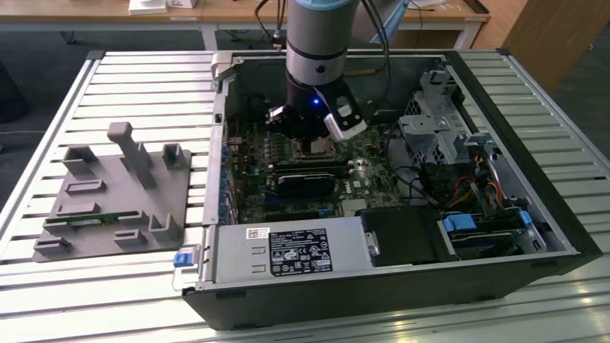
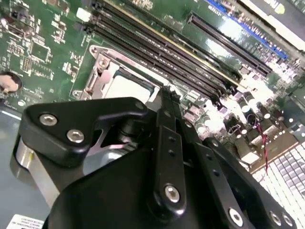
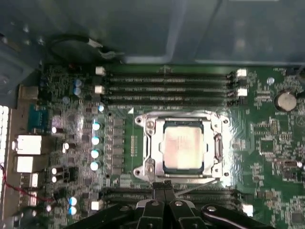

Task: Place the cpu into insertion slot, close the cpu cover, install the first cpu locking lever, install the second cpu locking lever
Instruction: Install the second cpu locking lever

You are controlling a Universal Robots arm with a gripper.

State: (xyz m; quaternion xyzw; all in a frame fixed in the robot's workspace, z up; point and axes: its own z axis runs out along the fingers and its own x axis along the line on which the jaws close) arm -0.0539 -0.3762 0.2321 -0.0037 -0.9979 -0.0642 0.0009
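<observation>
Robotics lab: slatted metal workbench (image 1: 143, 86), opened computer case (image 1: 533, 143), desks behind

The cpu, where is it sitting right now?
The cpu lies flat in the insertion slot on the green motherboard, framed by the silvery cpu cover, beside the long memory slots; the gripper is close above.
</observation>
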